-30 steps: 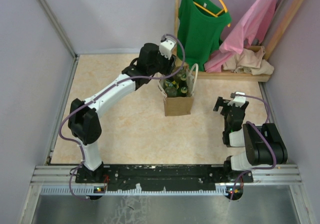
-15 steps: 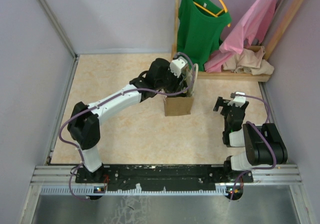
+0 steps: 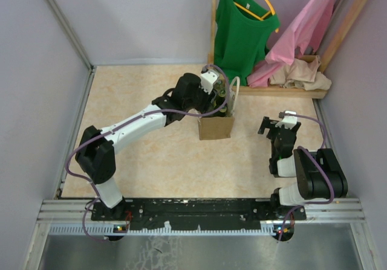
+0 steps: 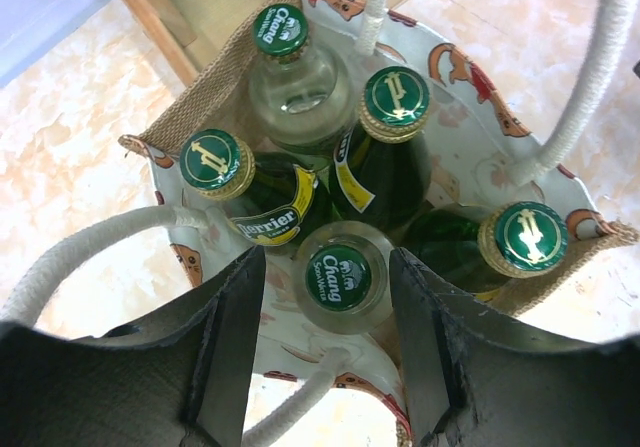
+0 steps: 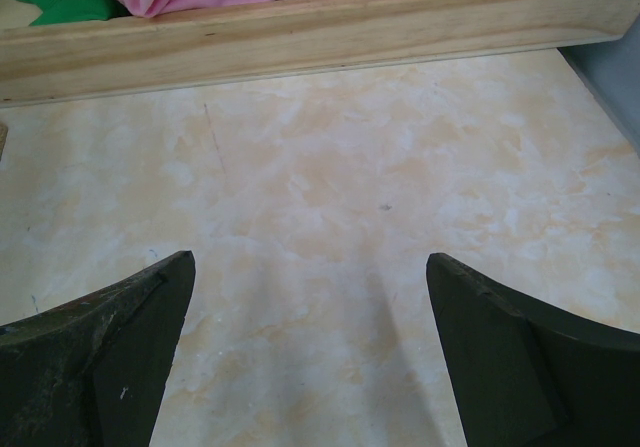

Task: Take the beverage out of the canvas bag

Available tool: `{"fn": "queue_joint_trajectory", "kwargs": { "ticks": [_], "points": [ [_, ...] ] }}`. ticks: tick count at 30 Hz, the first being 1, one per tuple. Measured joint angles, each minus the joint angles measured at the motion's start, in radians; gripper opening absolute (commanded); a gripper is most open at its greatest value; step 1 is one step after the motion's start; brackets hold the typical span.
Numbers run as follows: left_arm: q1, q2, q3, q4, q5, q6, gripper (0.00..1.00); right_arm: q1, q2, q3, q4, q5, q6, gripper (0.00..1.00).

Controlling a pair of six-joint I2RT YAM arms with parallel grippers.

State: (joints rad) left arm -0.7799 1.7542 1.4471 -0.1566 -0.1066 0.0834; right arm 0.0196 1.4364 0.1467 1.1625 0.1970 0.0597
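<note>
The canvas bag [image 3: 216, 127] stands upright mid-table, tan with white looped handles. In the left wrist view its open top [image 4: 205, 107] shows several bottles with green caps. A clear Chang soda water bottle [image 4: 339, 277] sits between my left gripper's fingers. My left gripper [image 4: 328, 287] is open, lowered over the bag mouth, one finger on each side of that bottle's cap with gaps on both sides. Another clear Chang bottle [image 4: 281, 32] and dark green Perrier bottles [image 4: 395, 97] stand behind. My right gripper [image 5: 310, 267] is open and empty over bare table, to the right of the bag [image 3: 279, 127].
A wooden rack base [image 5: 300, 37] runs along the back right, holding pink and beige cloth [image 3: 296, 70]. A green shirt [image 3: 242, 28] on a yellow hanger hangs just behind the bag. Grey walls enclose the table left, back and right.
My left arm came lower and nearer, from the far side of the bag's top to over its mouth. The right arm has not moved.
</note>
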Motion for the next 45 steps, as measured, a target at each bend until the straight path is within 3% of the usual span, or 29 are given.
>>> {"fn": "queue_joint_trajectory", "kwargs": {
  "ticks": [31, 34, 40, 45],
  "points": [
    [0.001, 0.079, -0.043, 0.09, -0.072, -0.043, 0.53, 0.0, 0.0, 0.0, 0.0, 0.0, 0.0, 0.99],
    [0.001, 0.082, -0.048, 0.105, -0.072, -0.048, 0.45, 0.0, 0.0, 0.0, 0.0, 0.0, 0.0, 0.99],
    [-0.001, 0.097, -0.049, 0.137, -0.06, -0.079, 0.0, 0.0, 0.0, 0.0, 0.0, 0.0, 0.0, 0.99],
    [-0.001, 0.099, -0.048, 0.141, -0.062, -0.083, 0.0, 0.0, 0.0, 0.0, 0.0, 0.0, 0.0, 0.99]
  ]
}}
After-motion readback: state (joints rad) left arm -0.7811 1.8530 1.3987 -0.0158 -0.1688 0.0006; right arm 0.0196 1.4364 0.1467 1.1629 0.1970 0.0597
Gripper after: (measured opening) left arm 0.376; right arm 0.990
